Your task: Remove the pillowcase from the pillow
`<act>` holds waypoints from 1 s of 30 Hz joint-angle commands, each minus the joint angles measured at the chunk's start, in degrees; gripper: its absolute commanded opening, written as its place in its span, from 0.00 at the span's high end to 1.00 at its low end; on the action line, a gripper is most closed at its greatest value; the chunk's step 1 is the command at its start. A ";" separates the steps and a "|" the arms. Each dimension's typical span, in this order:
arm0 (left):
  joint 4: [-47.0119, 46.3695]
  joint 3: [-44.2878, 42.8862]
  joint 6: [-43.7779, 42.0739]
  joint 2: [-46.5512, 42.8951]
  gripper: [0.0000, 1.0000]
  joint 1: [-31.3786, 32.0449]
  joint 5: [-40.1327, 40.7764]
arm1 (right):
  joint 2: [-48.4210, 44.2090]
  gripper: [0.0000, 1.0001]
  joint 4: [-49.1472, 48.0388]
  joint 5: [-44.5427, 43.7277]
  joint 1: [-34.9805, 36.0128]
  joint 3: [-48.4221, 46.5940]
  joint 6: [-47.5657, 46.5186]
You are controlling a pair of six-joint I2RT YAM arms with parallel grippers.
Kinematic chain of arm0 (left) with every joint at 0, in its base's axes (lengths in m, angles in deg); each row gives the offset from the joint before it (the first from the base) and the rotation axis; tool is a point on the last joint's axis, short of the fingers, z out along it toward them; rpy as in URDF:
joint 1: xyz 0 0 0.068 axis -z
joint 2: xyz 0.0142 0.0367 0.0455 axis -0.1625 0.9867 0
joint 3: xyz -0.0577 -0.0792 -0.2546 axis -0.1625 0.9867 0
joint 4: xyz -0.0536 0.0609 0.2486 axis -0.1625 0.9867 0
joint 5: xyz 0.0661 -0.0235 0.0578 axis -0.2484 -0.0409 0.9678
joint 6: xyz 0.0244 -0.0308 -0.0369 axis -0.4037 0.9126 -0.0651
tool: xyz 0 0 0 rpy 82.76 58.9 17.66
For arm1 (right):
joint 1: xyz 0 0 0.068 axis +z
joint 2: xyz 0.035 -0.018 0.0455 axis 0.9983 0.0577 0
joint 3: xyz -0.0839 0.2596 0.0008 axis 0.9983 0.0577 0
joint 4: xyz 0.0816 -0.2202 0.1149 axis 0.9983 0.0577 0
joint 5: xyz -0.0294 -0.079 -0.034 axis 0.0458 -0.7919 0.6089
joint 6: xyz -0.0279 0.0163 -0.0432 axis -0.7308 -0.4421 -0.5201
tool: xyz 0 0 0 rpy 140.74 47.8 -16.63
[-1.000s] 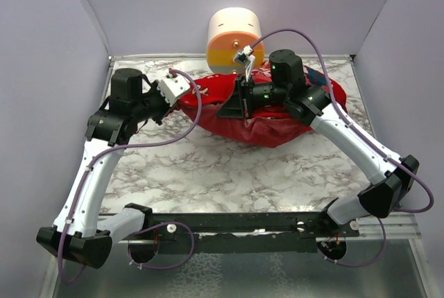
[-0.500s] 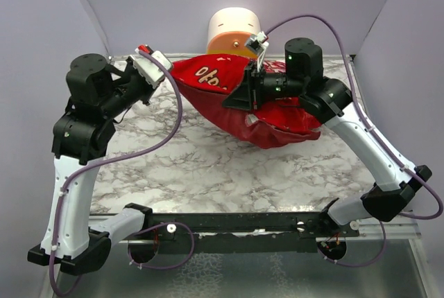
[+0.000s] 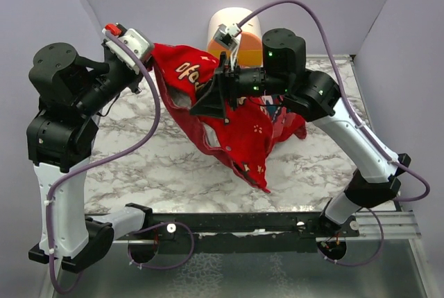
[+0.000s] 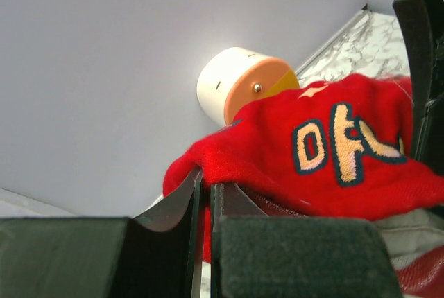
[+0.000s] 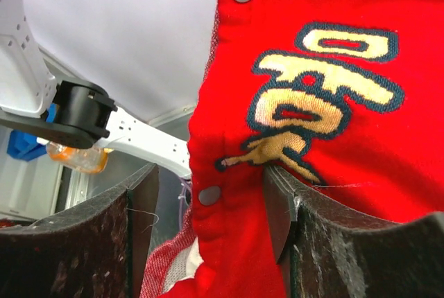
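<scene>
So the left gripper [image 4: 206,188] is clamped down tight on a corner of the pillowcase [image 3: 239,135]. In its wrist view the two fingers have barely a sliver between them and red cloth bunches up right at the tips. The right gripper [image 5: 208,173] is a different story. Its fingers stand well apart with the snap-studded edge of the cover hanging between them, and there's a clear gap on one side, so it's loose in there rather than pinched. From above, the left gripper [image 3: 151,54] is raised high at the back left and the right gripper [image 3: 208,100] is just beside it toward the middle, poking into the fabric. The pillowcase is strung up off the marble table [image 3: 159,166]. It drapes from that held corner down to a pointy tail near the table's front, with a pale lining showing in the open fold and a red lump resting under the right arm. The yellow characters [image 5: 326,90] are easy to read up close. A cream-and-orange cylinder [image 4: 239,90] sits behind it all against the back wall.
</scene>
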 commanded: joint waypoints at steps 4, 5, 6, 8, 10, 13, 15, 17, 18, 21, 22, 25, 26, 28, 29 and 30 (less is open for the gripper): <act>-6.17 -2.80 3.32 -1.05 1.00 -0.02 -4.56 | 1.98 0.39 5.08 -20.29 3.20 -6.40 -3.28; -6.23 -2.31 3.43 -1.16 1.00 -0.06 -4.68 | 1.70 0.39 5.04 -22.91 3.91 -6.04 -4.03; -6.26 -2.01 3.51 -1.26 1.00 -0.04 -4.89 | 1.59 0.39 5.16 -25.82 4.80 -5.86 -4.80; -6.22 -1.67 3.92 -1.11 1.00 0.00 -5.24 | 1.96 0.39 6.02 -32.69 7.61 -6.50 -6.95; -6.16 -1.59 4.47 -0.73 1.00 -0.05 -5.64 | 3.00 0.38 7.47 -39.25 10.88 -8.43 -9.08; -6.02 -1.66 5.66 -0.03 1.00 -0.03 -6.92 | 4.43 0.37 8.02 -48.25 14.94 -11.09 -12.04; -5.61 -1.95 6.32 0.56 1.00 -0.04 -8.03 | 4.46 0.39 6.88 -53.60 16.71 -11.21 -14.08; -5.20 -2.12 7.14 1.11 1.00 -0.05 -8.80 | 3.98 0.44 4.43 -60.20 18.90 -10.22 -16.86; -5.25 -2.13 7.45 1.28 1.00 -0.04 -9.16 | 3.73 0.45 2.86 -63.86 19.76 -9.58 -18.65; -5.42 -2.19 8.58 1.69 1.00 0.02 -10.03 | 3.76 0.46 -0.88 -69.79 22.41 -7.68 -23.64; -5.47 -2.16 8.80 1.84 1.00 -0.03 -10.27 | 4.17 0.46 -1.69 -70.86 23.13 -7.26 -25.02; -5.78 -2.19 9.56 2.12 1.00 -0.01 -10.52 | 5.85 0.46 -2.60 -74.11 24.37 -6.88 -27.84; -5.97 -2.16 9.84 2.16 1.00 -0.04 -10.61 | 6.41 0.47 -3.07 -75.51 24.60 -6.77 -28.72; -6.25 -2.24 10.06 2.16 1.00 -0.02 -10.65 | 7.18 0.49 -3.94 -76.48 24.71 -6.39 -30.26; -6.31 -2.33 10.10 2.18 1.00 -0.02 -10.67 | 7.19 0.50 -4.72 -76.59 24.72 -5.98 -30.88; -6.39 -2.41 10.02 2.17 1.00 -0.04 -10.62 | 7.13 0.52 -5.75 -76.92 24.72 -5.50 -31.34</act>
